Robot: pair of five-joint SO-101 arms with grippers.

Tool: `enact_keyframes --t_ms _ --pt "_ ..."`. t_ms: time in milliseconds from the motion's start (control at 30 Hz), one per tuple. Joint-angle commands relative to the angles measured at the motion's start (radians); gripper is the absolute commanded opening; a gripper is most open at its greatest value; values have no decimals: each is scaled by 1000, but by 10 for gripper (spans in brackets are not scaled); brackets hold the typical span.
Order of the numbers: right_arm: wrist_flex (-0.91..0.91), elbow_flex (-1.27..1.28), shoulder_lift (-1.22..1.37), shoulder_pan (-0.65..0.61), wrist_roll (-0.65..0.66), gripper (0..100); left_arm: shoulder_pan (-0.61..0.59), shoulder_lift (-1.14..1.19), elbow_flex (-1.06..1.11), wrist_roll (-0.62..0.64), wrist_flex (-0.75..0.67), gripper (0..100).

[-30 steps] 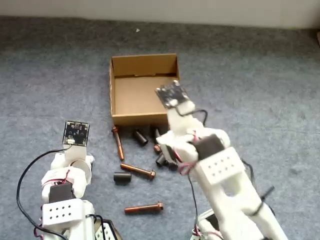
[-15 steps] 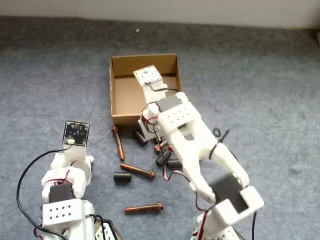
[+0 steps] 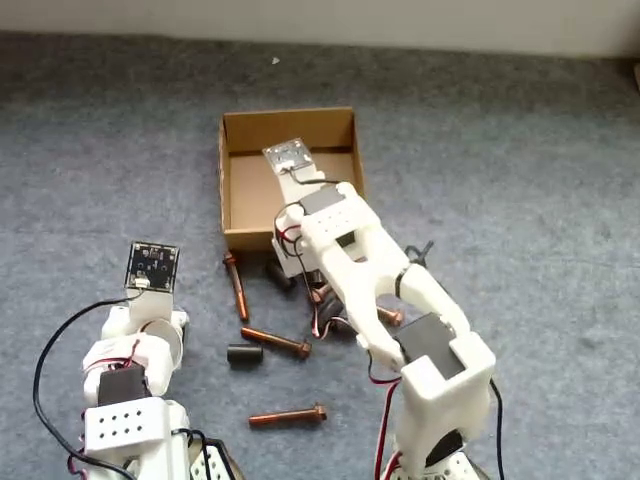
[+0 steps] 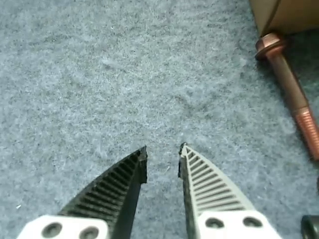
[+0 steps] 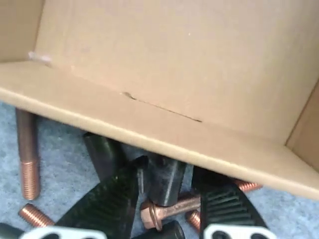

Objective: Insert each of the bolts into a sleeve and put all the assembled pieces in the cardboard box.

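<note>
Right gripper [image 5: 164, 193]: jaws spread, standing either side of a short black cylindrical sleeve [image 5: 167, 179] with nothing pinched yet. The sleeve lies on the grey carpet [image 3: 520, 200] just outside the near wall of the open brown cardboard box [image 3: 255, 195]. A copper-coloured flanged bolt [image 5: 169, 209] lies crosswise just beside the sleeve's near end, and a second black sleeve [image 5: 102, 152] sits to one side, also against the box wall. Left gripper [image 4: 163, 159]: jaws a little apart over bare carpet, holding nothing, with a long copper bolt [image 4: 286, 89] near the box corner, well off its line. In the high view, two more copper bolts [image 3: 276, 342] [image 3: 288, 415] and a loose black sleeve [image 3: 243, 354] lie apart from one another. Judgement: early in the task, with no bolt seated in a sleeve; the step in hand is the pick of the first sleeve. To do it well, close on the sleeve's mid-body only, since the crowding makes it easy to catch the flanged bolt's head. Lift straight up before drawing back, as the box wall is close. Keep the bore clear of the pads so that a bolt can be fed in.
</note>
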Motion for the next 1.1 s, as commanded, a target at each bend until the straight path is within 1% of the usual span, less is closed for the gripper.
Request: enact_keyframes --t_ms 0,200,367,533,567,633,667,767,867,1067 --pt "-10 -38 2 39 -11 155 -15 -8 -18 -2 6 140" --pt "18 -27 30 21 -12 154 -15 -8 -16 -2 6 140" --pt "35 -25 36 4 -12 104 -15 -8 -16 -2 6 140" --pt "33 8 31 1 -6 90 -15 -8 -16 -2 6 140" --pt "35 10 28 1 -6 71 -15 -8 -16 -2 6 140" --pt "64 2 21 1 -3 1 -15 -8 -16 -2 6 140" --pt "93 2 4 4 8 4 -15 -8 -16 -2 6 140" --pt "147 -12 -104 4 34 4 -15 -8 -15 -5 6 140" --pt "219 -19 -265 10 37 5 -15 -8 -15 -6 6 140" --pt "355 -13 -573 96 34 5 -15 -8 -16 -6 6 140"
